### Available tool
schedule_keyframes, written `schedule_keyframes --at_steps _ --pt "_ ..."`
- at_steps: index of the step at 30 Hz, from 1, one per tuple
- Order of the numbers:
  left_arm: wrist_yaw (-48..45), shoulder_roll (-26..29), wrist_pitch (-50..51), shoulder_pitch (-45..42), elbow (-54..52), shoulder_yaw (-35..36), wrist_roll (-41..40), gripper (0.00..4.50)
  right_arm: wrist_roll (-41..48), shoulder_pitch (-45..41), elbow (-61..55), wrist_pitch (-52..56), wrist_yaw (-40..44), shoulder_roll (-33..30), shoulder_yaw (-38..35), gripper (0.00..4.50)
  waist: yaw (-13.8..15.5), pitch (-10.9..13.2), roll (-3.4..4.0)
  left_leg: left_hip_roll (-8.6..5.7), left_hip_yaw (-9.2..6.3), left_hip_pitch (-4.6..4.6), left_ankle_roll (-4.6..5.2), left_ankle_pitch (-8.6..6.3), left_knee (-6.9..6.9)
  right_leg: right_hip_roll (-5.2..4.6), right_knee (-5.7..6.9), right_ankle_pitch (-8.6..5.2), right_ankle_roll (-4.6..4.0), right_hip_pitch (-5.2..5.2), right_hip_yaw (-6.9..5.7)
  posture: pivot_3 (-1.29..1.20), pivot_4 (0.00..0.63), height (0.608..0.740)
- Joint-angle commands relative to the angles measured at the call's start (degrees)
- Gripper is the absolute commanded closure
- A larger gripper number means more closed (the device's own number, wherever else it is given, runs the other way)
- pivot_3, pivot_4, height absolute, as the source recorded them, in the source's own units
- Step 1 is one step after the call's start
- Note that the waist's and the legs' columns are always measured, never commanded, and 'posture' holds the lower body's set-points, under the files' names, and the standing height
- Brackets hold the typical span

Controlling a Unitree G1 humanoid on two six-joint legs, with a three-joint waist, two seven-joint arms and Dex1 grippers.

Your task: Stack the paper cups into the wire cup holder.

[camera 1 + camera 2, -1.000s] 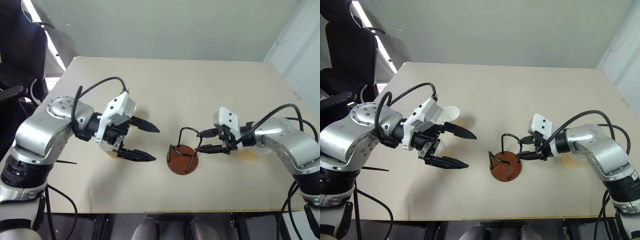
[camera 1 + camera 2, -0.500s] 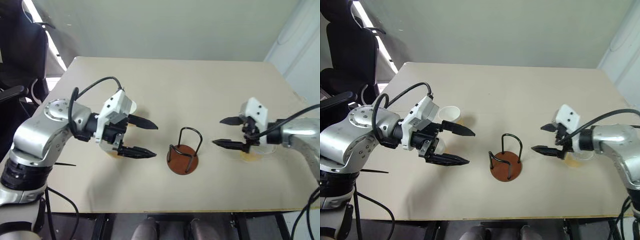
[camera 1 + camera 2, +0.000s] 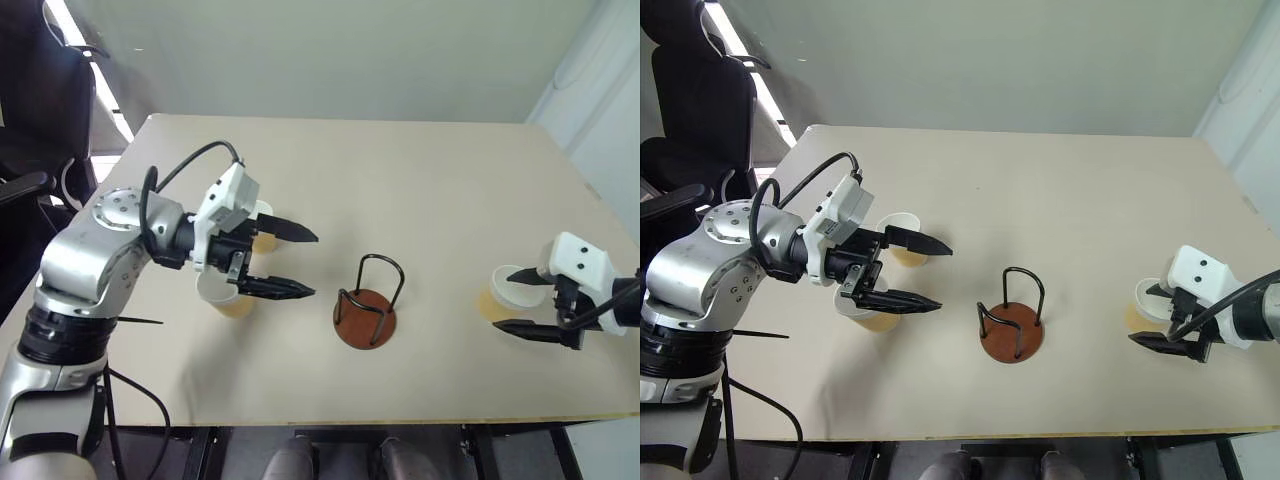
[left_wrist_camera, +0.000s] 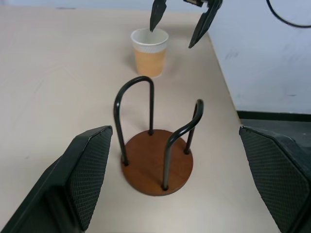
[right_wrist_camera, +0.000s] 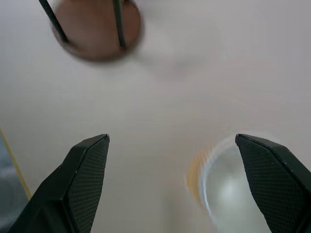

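Note:
The wire cup holder (image 3: 365, 318) stands empty at the table's middle front, and shows again as the holder (image 4: 156, 165) between my left fingers (image 4: 87, 170). Two paper cups sit at the left: one cup (image 3: 906, 232) behind my left gripper, another cup (image 3: 866, 308) under it. My left gripper (image 3: 313, 264) hovers open and empty, pointing at the holder. A third cup (image 3: 503, 288) stands upright at the right, also seen as the cup (image 4: 149, 48). My right gripper (image 3: 505, 303) is open right beside it, one finger over its rim, holding nothing.
The beige table (image 3: 400, 180) has bare room at the back and between the holder and the right cup. A black chair (image 3: 40, 90) stands off the back left corner. The table's right edge (image 3: 620, 225) runs close to the right arm.
My right gripper pulled away from the holder, swung right to the right-hand cup, and opened wider. The left gripper stayed almost in place.

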Motion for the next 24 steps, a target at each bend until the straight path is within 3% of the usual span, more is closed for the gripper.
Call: schedule_keyframes --at_steps 1,14,17,24 --pt "-1.5 0.2 -1.0 -1.6 -1.0 1.1 -0.6 0.00 -3.7 0.4 2.3 -5.0 0.1 -1.7 0.2 0.25 -0.1 0.0 0.00 0.01 0.01 0.01 0.01 0.00 0.00 0.00 0.01 0.00 0.00 0.00 0.00 0.00 0.150 0.740" --pt "-2.4 4.1 -4.1 0.6 -2.6 2.0 2.2 0.00 -10.2 -8.7 12.4 -14.3 1.9 -0.2 15.4 0.25 -0.3 0.0 0.00 0.10 0.18 0.04 0.24 -0.10 0.15 0.05 0.04 -0.01 0.03 0.01 0.06 0.00 0.150 0.740" --pt "-4.3 6.4 -8.4 2.3 -2.8 0.7 5.8 0.00 -12.1 -11.1 14.3 -15.6 2.6 0.9 19.0 0.82 -0.3 0.0 0.01 0.11 0.18 0.03 0.31 -0.14 0.22 0.05 0.05 -0.02 0.04 0.01 0.06 0.00 0.150 0.740" --pt "-4.3 6.8 -9.3 1.9 -2.1 1.3 6.7 0.00 -13.7 -13.7 16.3 -16.7 4.2 1.9 21.6 3.33 -0.3 0.0 0.00 0.12 0.22 -0.01 0.40 -0.19 0.30 0.05 0.04 -0.02 0.05 0.01 0.07 0.00 0.150 0.740"
